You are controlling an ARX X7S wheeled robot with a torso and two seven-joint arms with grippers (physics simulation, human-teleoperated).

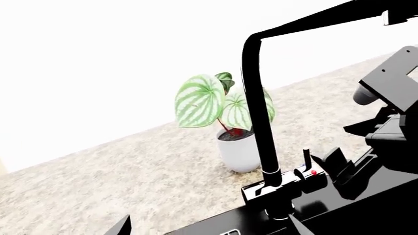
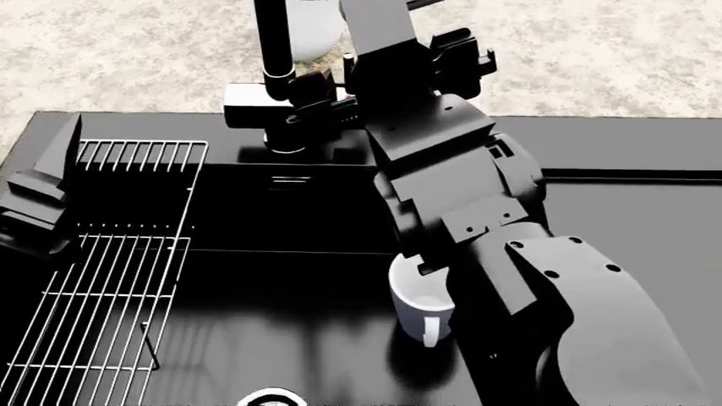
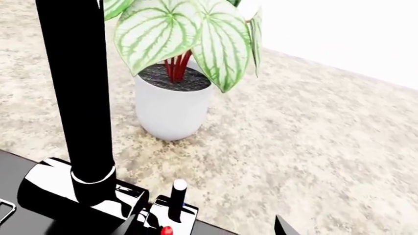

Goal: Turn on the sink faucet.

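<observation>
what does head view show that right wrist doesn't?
Only head view: the sink basin, its wire rack, a white mug, the drain, and the right arm reaching to the faucet base. Only right wrist: the potted plant's striped leaves and soil. Both: the sink faucet spout and base block, the speckled countertop.

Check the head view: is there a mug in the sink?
Yes. A white mug stands upright in the black sink, partly hidden by the right arm.
</observation>
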